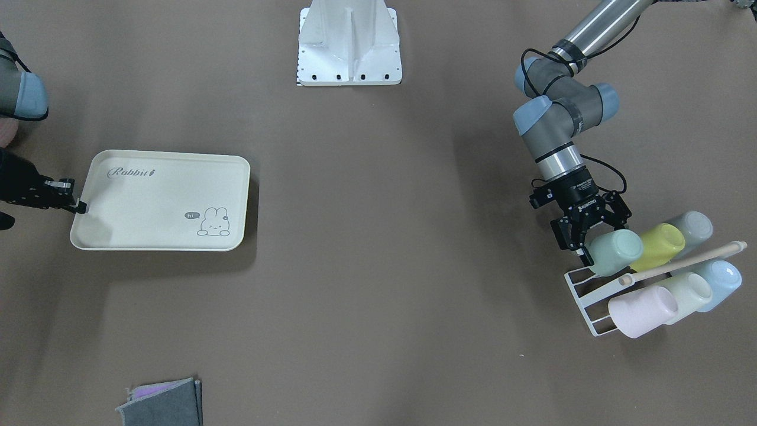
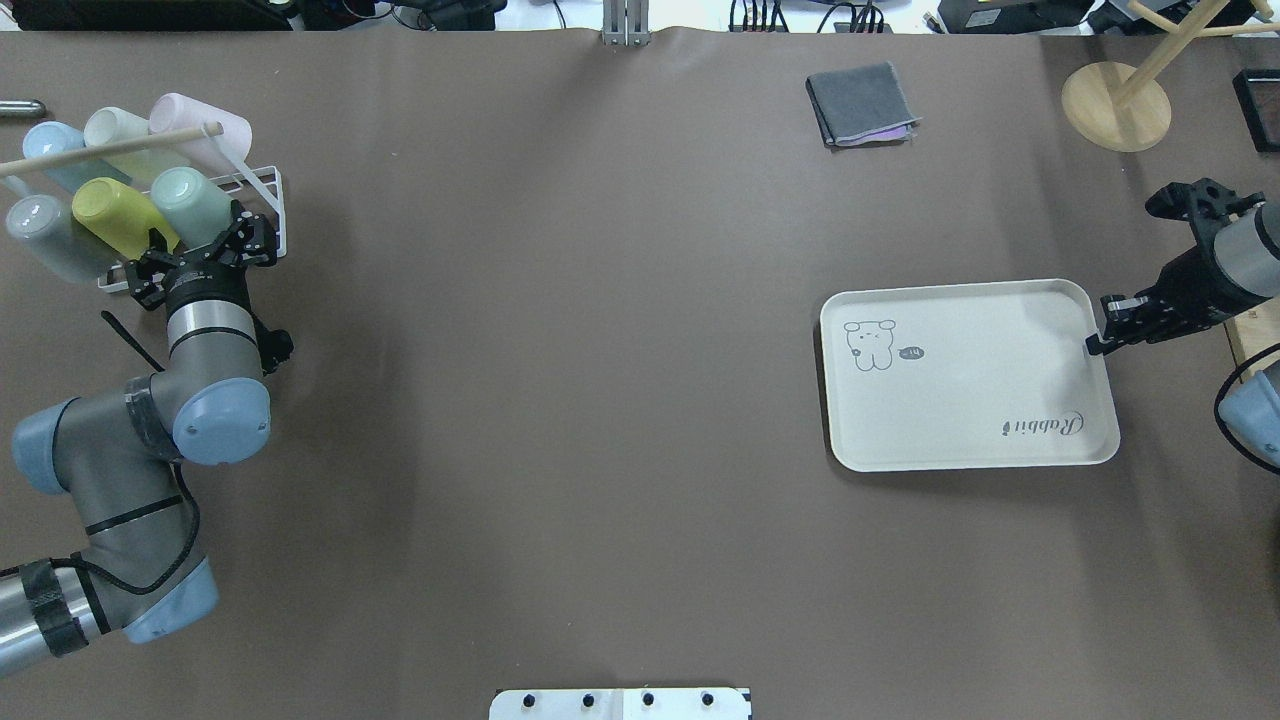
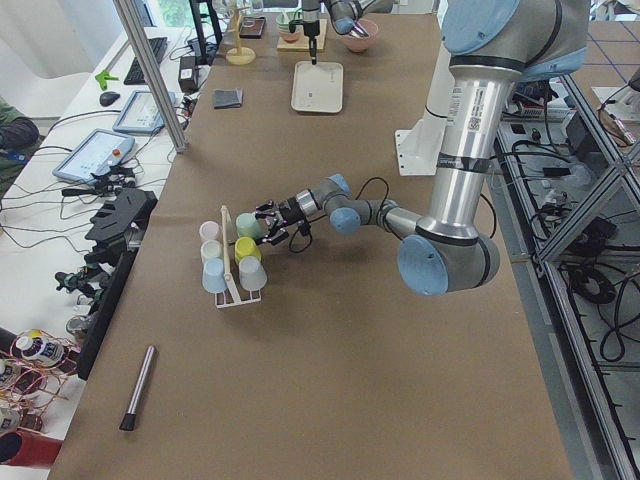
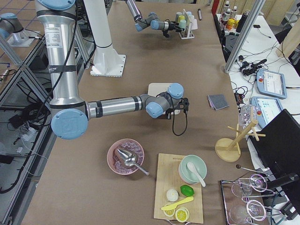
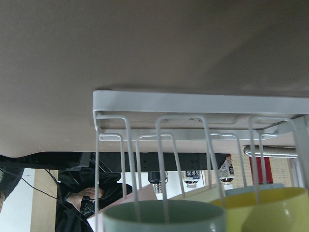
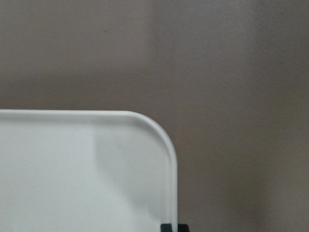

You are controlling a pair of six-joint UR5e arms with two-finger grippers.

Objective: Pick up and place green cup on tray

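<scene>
The green cup (image 1: 615, 251) lies tilted in a white wire rack (image 1: 582, 296) at the table's left end, beside a yellow-green cup (image 1: 656, 245). My left gripper (image 1: 591, 239) is open, with its fingers spread on either side of the green cup's near end. It also shows in the overhead view (image 2: 200, 245), right by the cup (image 2: 195, 200). In the left wrist view the cup's edge (image 5: 164, 215) fills the bottom. The cream tray (image 1: 159, 201) is held up off the table at the other end. My right gripper (image 1: 75, 198) is shut on the tray's rim (image 6: 171, 145).
Other cups fill the rack, among them a pink one (image 1: 641, 310), under a wooden rod (image 1: 686, 263). A folded grey cloth (image 2: 860, 100) lies at the far edge. A wooden stand (image 2: 1115, 105) is at the far right. The robot's white base (image 1: 349, 47) is mid-table.
</scene>
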